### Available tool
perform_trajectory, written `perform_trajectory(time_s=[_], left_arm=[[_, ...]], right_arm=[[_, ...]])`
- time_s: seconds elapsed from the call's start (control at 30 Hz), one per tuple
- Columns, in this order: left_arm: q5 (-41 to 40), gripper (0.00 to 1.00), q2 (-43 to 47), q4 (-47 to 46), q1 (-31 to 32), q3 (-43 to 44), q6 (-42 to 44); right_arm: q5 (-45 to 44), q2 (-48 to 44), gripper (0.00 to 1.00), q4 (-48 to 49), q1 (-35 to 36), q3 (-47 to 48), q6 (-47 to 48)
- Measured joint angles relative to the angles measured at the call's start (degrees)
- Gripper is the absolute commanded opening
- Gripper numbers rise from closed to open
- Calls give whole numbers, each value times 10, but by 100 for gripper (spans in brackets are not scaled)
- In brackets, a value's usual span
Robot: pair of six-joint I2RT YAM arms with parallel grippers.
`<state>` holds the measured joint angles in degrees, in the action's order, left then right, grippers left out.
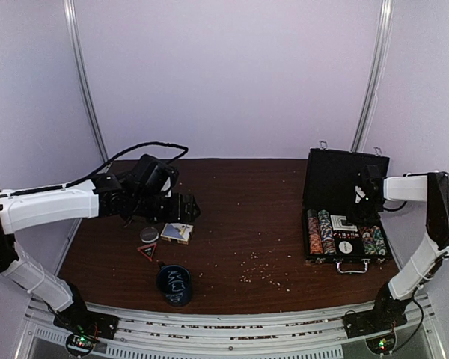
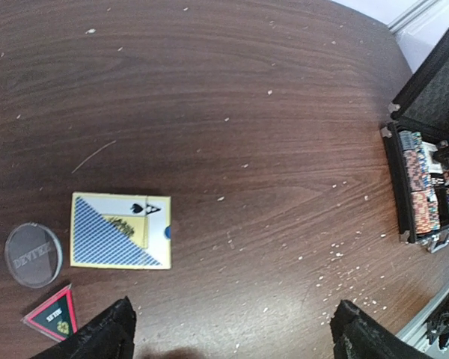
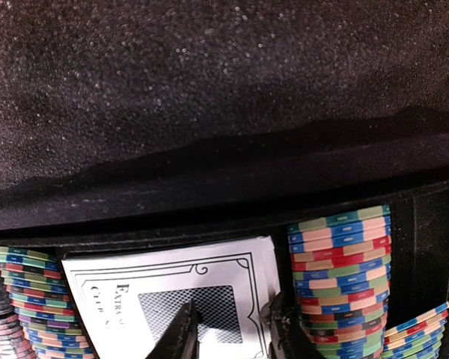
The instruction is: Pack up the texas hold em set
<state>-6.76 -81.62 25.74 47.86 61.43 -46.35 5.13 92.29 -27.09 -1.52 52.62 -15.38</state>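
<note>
Table [image 1: 239,217]: dark wood, set split across both ends.

Case [image 1: 344,176] at right end, open, lid upright at far side, handle toward near edge (long axis left-right across table). Inside: chips [image 3: 340,277] in rows running near-far, plus inner deck [image 3: 172,288] already lying between rows.

Right gripper [image 3: 232,329] low over inner deck, jaws narrowly apart, nothing seen between them. Can't tell if touching.

Left gripper [image 2: 232,329] above left end, jaws wide apart, empty.

Cup [image 1: 173,284] near front edge. Not part of set, leave alone.

Step in hand, most likely: left pick of loose deck [image 2: 121,230]. Flat on wood, ace face up, long axis roughly in line with jaw span, off-centre toward the finger nearer the buttons.

To do it well:
- shift over deck centre first
- turn wrist a quarter so pads close across short side
- drop straight, stop just shy of wood
- close on long edges, lift level

Watch round button [image 2: 34,256] just beside deck and triangle button [image 2: 52,314] near that same finger. Easy to knock on descent.
</note>
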Motion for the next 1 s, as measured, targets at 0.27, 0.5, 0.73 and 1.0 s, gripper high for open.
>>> perform_trajectory(time_s=[0.27,0.5,0.73,1.0], left_arm=[[-2,94,4,51,-36,-33,-28],[4,97,-62,66,-73,-17,17],[14,97,-166,82,-99,27,80],[23,97,-223,81,-105,66,129]], right_arm=[[1,-17,41,-30,3,18,2],[31,-81,63,-46,15,57,4],[51,-146,70,-49,17,59,0],[56,-173,70,-48,17,41,-14]])
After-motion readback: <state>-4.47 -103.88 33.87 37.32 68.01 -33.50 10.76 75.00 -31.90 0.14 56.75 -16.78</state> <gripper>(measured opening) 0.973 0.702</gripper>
